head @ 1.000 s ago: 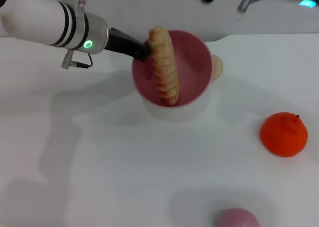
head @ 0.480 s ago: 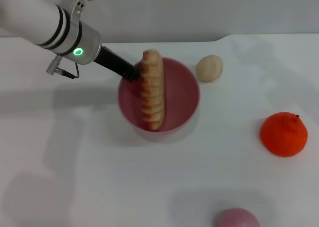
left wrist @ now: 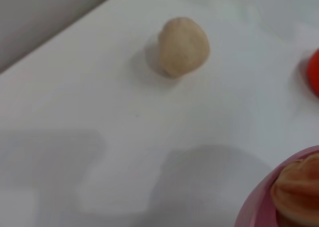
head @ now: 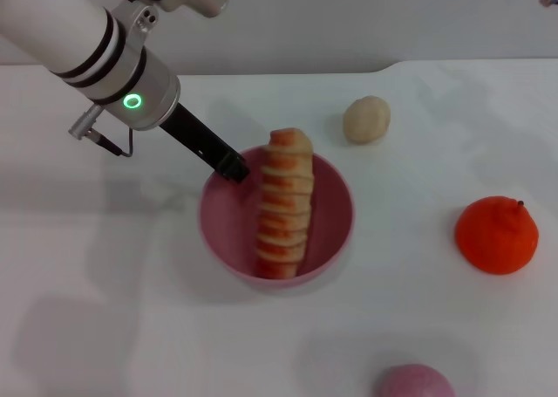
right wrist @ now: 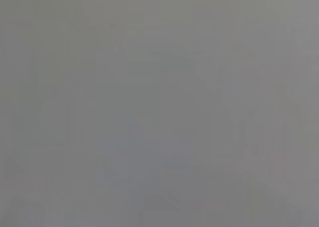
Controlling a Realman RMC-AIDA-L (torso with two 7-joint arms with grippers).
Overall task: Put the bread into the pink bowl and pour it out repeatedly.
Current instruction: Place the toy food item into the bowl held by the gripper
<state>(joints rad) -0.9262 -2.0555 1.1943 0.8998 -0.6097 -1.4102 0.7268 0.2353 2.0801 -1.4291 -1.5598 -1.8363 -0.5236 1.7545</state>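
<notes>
The pink bowl (head: pixel 228 227) is held level above the middle of the white table. The bread (head: pixel 283 209), ridged with orange-red and cream stripes, lies inside it, its far end propped on the far rim. My left gripper (head: pixel 234 167) reaches in from the back left and is shut on the bowl's far-left rim. In the left wrist view only a sliver of the bowl's rim (left wrist: pixel 259 207) and the tip of the bread (left wrist: pixel 299 187) show. My right gripper is out of view; its wrist view is plain grey.
A small round beige bun (head: pixel 366 119) (left wrist: pixel 183 46) lies behind the bowl to the right. An orange fruit (head: pixel 496 235) rests at the right side. A small pink rounded object (head: pixel 415 382) pokes in at the front edge.
The left gripper has brought the bowl nearer and to the front, from tilted to level. The bread stayed inside, settling flatter.
</notes>
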